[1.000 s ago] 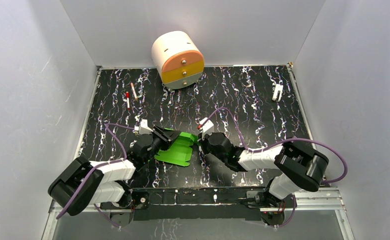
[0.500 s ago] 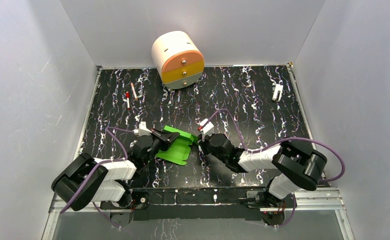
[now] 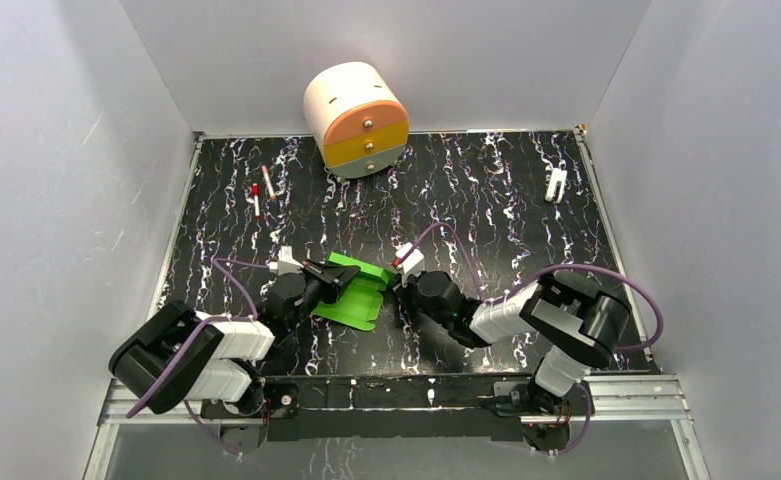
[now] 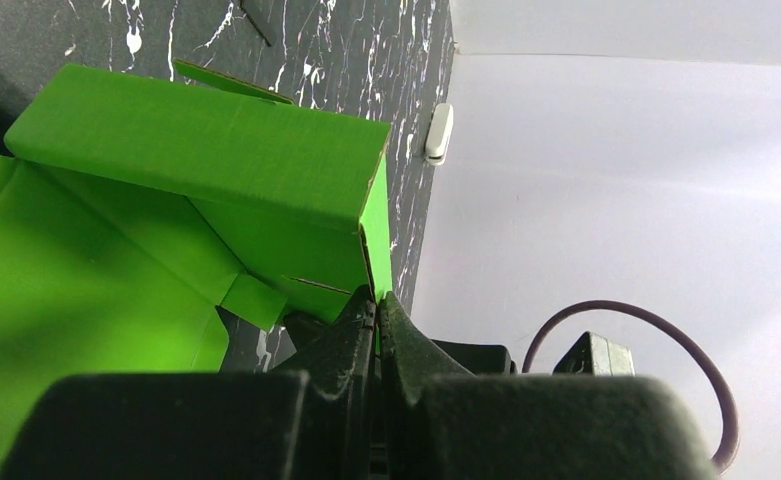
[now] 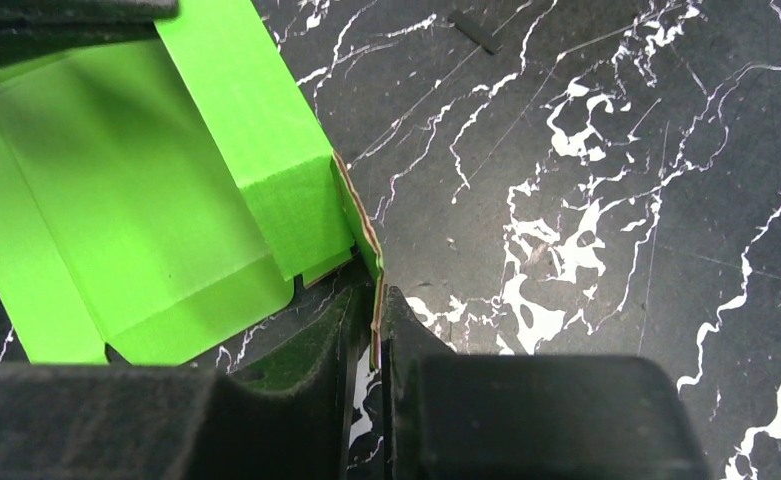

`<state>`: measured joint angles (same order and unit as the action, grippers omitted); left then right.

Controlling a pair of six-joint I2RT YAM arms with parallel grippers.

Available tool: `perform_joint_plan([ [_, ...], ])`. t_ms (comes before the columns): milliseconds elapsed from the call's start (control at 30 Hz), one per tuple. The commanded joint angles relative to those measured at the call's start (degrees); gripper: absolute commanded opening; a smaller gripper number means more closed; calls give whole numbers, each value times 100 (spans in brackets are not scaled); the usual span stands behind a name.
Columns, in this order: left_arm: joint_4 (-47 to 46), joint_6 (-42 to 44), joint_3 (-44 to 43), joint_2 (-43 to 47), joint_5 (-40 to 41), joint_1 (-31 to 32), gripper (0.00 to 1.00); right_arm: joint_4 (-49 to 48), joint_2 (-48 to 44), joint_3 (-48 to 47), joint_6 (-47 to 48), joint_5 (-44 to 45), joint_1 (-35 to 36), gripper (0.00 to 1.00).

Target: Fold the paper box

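A black table top (image 3: 486, 200) with white streaks sits inside plain white walls (image 3: 106, 150). Near the front middle of it lies the bright green paper box (image 3: 349, 302), made of thin card. The left gripper (image 4: 374, 318) is pinched tight on a thin edge of card at one end of a stood-up side wall. The right gripper (image 5: 374, 312) is just opening around a thin flap at the other end. So the job looks only just begun: one long wall is folded up, but the rest lies flat and open, with more sides and flaps left to fold. The raised wall runs across, from gripper to gripper. The flat part spreads toward the near edge.
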<state>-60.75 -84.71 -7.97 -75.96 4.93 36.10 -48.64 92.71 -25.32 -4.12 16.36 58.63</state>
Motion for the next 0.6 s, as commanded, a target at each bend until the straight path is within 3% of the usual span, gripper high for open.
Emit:
perform_joint_plan([
  [0,-207,-111,67,-15,-98,-19,0,-853,125,-5,87,-6,21,22],
  [233,-292,-259,128,-24,-144,-18,0,-1289,481,-66,26,-58,29,21],
  [567,-462,-500,203,-135,-172,-16,0,-1640,702,-175,-58,63,112,12],
])
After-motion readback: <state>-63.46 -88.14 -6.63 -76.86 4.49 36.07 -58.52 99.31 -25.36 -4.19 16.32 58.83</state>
